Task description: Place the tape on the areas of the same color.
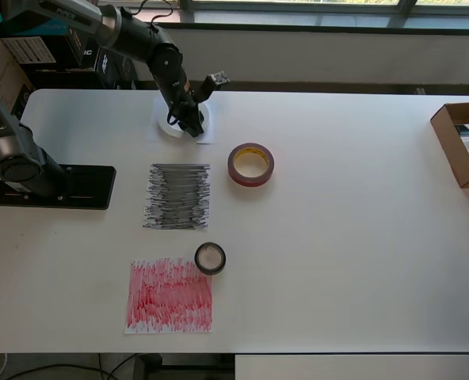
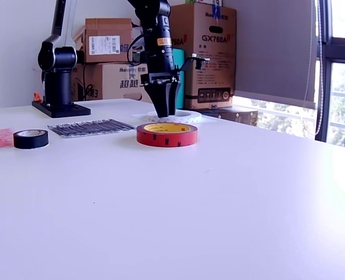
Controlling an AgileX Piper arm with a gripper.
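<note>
A white table [image 1: 337, 261] holds three rolls of tape and three paper sheets, with cardboard boxes [image 2: 204, 52] stacked behind it in the exterior view. One box reads "GX760A" in dark print; another carries Chinese characters and a white shipping label too small to read.

The dark red roll [image 1: 250, 164] has a yellowish core and lies flat on bare table, just to the overhead view's right of the black scribbled sheet [image 1: 177, 196]. Small black marks dot its red side in the exterior view, but they cannot be read. The small black roll [image 1: 210, 258] lies flat near the top right corner of the red scribbled sheet [image 1: 169, 295]; whether it touches the paper cannot be told.

The wide white ring [image 2: 181, 116] lies on the plain white sheet [image 1: 205, 136] at the table's far side, close to the arm's black base [image 1: 56, 187]. Ring and sheet nearly blend into the tabletop.

The gripper [image 2: 166, 104] points straight down at the white ring. Its dark fingers [image 2: 160, 96] stand close together with a narrow gap, their tips at the ring; whether they clamp its wall cannot be told.

An open cardboard box [image 1: 459, 142] sits at the overhead view's right edge.
</note>
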